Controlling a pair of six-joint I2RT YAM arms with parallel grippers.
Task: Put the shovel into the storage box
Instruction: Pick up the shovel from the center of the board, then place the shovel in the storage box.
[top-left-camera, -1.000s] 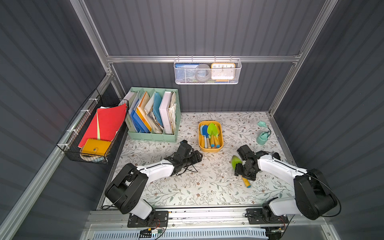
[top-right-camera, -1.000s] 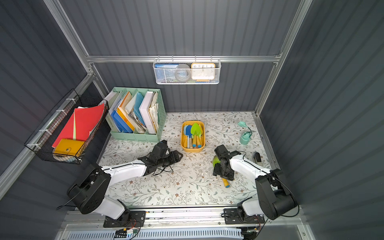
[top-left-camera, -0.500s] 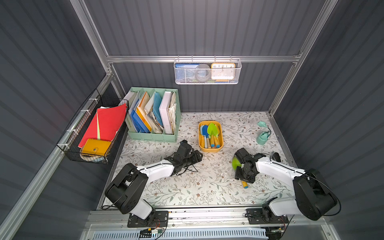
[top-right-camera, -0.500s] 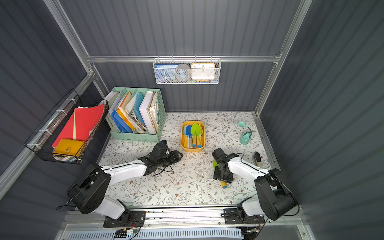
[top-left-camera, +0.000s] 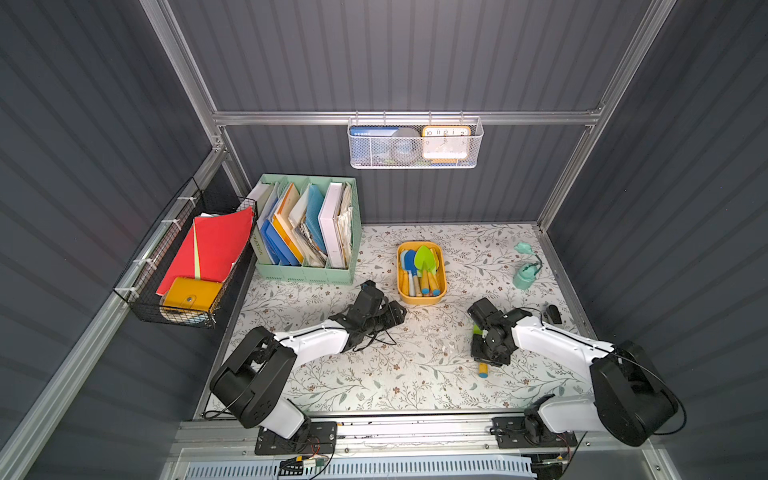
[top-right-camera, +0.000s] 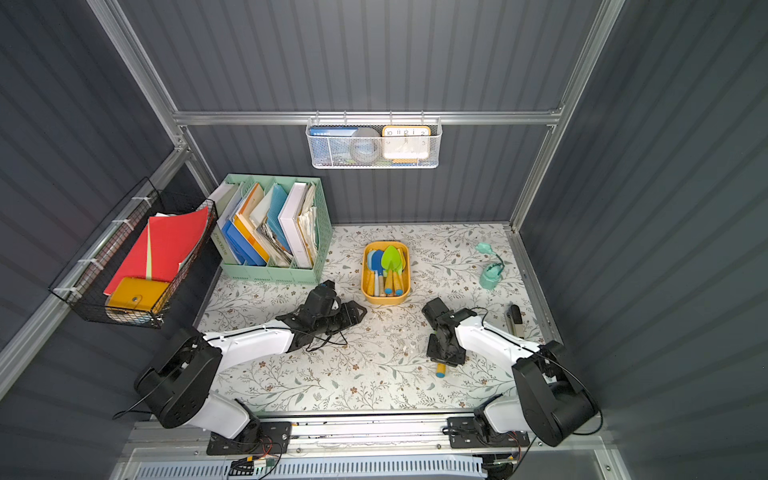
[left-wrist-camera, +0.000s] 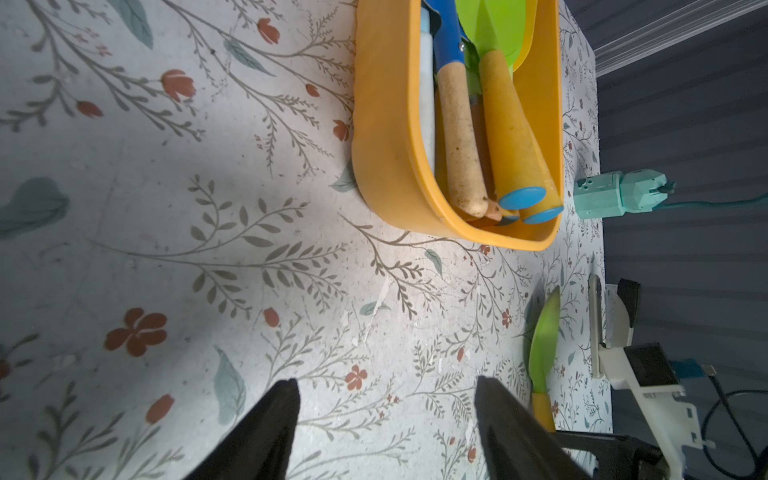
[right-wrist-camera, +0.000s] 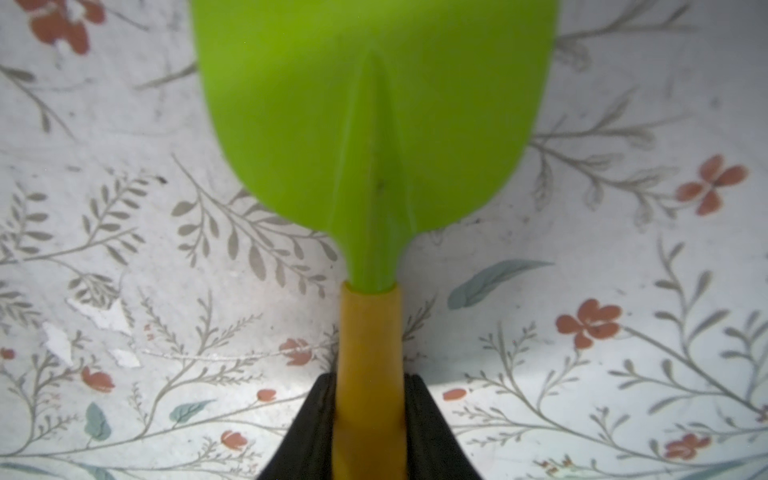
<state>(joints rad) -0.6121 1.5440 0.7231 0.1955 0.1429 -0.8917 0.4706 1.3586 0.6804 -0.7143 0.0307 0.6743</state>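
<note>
The shovel, green blade on a yellow handle, lies flat on the floral table on the robot's side of the storage box, off toward the right arm and clear of the box. Change over the last second: the right gripper, whose jaws then stood apart above the handle, has come down and closed on it just behind the blade neck, with both fingers pressed against the yellow shaft. In both top views the wrist now covers nearly all of the shovel, and its blue-capped handle end shows, with a sliver of green blade in the top left view. Meaning: the grasp looks made, but the lift and the carry to the box have not yet begun. The left gripper sits with jaws wide and empty, just short of the box's near corner on the side away from the shovel. Room for moving: the table between the shovel and the box is bare, so a straight path looks open. The box's near rim must be cleared, and the box already holds several shovels, so the new one will likely rest on top of them. The mint-green file organizer stands beyond the box on the side away from the shovel. A small teal object stands well off on the shovel's side. Neither crowds the route.
</note>
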